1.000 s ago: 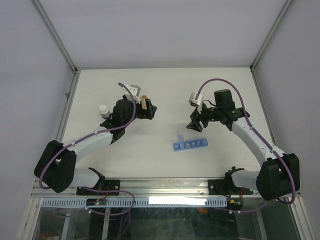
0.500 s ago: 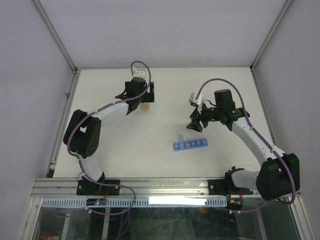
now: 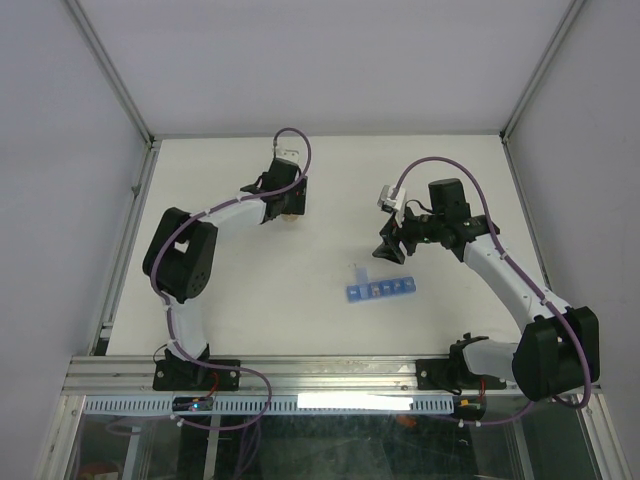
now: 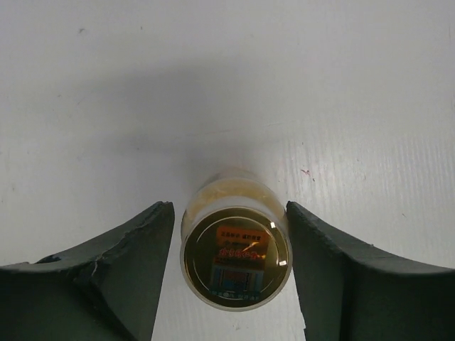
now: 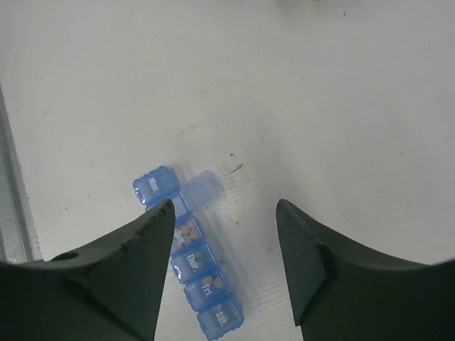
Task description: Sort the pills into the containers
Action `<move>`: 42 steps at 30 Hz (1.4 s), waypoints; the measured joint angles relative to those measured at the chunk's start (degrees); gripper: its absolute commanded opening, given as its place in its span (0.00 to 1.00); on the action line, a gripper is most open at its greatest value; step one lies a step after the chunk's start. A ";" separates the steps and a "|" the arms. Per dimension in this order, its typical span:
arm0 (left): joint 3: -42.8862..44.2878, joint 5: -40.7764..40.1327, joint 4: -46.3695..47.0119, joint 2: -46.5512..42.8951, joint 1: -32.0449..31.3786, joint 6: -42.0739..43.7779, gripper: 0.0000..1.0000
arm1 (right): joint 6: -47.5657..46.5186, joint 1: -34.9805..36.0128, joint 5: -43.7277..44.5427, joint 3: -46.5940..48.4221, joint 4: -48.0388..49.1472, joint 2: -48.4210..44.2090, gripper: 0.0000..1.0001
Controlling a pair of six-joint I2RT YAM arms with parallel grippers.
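Observation:
A small amber bottle [image 4: 236, 252] stands on the white table at the back left, under my left gripper [image 3: 287, 207]. In the left wrist view my left gripper [image 4: 229, 213] straddles it. The right finger [image 4: 341, 277] meets the bottle's rim. A thin strip of table shows between the bottle and the left finger [image 4: 128, 273]. The blue containers strip [image 3: 380, 291] lies mid-table with one lid [image 5: 199, 188] flipped open. Tan pills [image 5: 187, 231] show in some compartments. My right gripper [image 5: 225, 206] hovers open over the containers [image 5: 192, 263], holding nothing.
A metal frame rail [image 3: 130, 230] runs along the table's left edge, and another runs along the right edge [image 3: 525, 210]. White walls close the back [image 3: 330, 100]. My left arm's elbow [image 3: 180, 260] sits over the table's left side.
The left arm has lowered its gripper at the back of the table. Its jaws have narrowed round the bottle. The right arm is still.

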 measured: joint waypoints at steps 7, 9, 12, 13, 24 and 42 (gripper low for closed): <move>0.74 2.12 -1.55 0.20 0.02 0.13 0.09 | -0.04 0.00 -0.22 0.00 -0.04 0.02 0.62; 0.76 3.28 -1.79 0.09 0.02 -0.07 0.07 | -0.07 0.00 -0.48 0.00 -0.07 0.00 0.62; -0.79 7.48 -2.12 -2.03 0.02 -0.61 0.04 | -0.24 -0.02 -1.46 0.00 -0.39 0.00 0.62; -3.04 10.62 -1.25 -4.28 0.07 -1.38 0.04 | -0.28 -0.04 -2.16 0.00 -0.46 0.00 0.62; -38.49 37.24 39.04 -33.86 -4.33 -26.84 0.00 | 4.15 -0.04 -15.13 -2.82 4.13 -5.38 0.73; -42.88 11.52 47.39 -36.46 -24.22 -46.51 0.00 | -0.42 2.78 -18.51 -7.72 12.55 -9.40 0.85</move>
